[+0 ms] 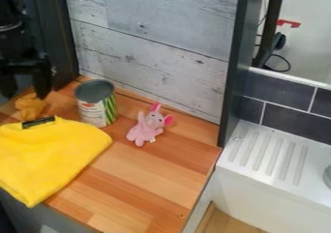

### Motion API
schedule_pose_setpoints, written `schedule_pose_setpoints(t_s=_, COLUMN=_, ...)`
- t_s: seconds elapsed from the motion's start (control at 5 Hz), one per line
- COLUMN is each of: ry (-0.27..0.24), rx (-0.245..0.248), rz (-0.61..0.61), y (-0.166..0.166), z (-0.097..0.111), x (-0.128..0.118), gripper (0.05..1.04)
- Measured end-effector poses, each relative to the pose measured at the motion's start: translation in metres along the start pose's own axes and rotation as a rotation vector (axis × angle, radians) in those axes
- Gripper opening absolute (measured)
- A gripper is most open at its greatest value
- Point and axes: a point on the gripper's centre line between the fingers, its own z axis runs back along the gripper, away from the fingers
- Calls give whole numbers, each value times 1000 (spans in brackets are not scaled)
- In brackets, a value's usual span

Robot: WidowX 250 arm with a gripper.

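Note:
The black gripper (pixel 24 84) hangs at the upper left with its two fingers spread apart and nothing between them. Just below it on the wooden counter lies a crumpled orange-brown object (pixel 30 106), which I cannot identify. A yellow cloth (pixel 52 154) is spread over the counter's left part, with a small black item (pixel 38 122) on its upper edge. To the right of the gripper stands an upright can (pixel 96 104) with a grey top and a green and white label. A pink plush toy (pixel 147 126) with bright pink ears lies right of the can.
A whitewashed plank wall (pixel 155 43) backs the wooden counter (pixel 136 179). A dark upright post (pixel 234 67) rises at its right rear corner. Beyond it are a white ridged drainboard (pixel 268 154) and dark tiles (pixel 288 118).

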Motion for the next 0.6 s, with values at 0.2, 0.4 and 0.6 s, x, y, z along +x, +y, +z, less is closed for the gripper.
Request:
schedule_pose_setpoints(t_s=0.2, ry=38, rx=11, rz=-98, y=-31, z=15, x=-19, gripper=1001)
schedule_pose_setpoints(t_s=0.4, ry=65, rx=-11, rz=-205, y=-50, z=32, x=-43, gripper=1001)
schedule_pose_setpoints(t_s=0.6, ry=79, rx=-16, rz=-338, y=-68, z=36, x=-63, gripper=1001)
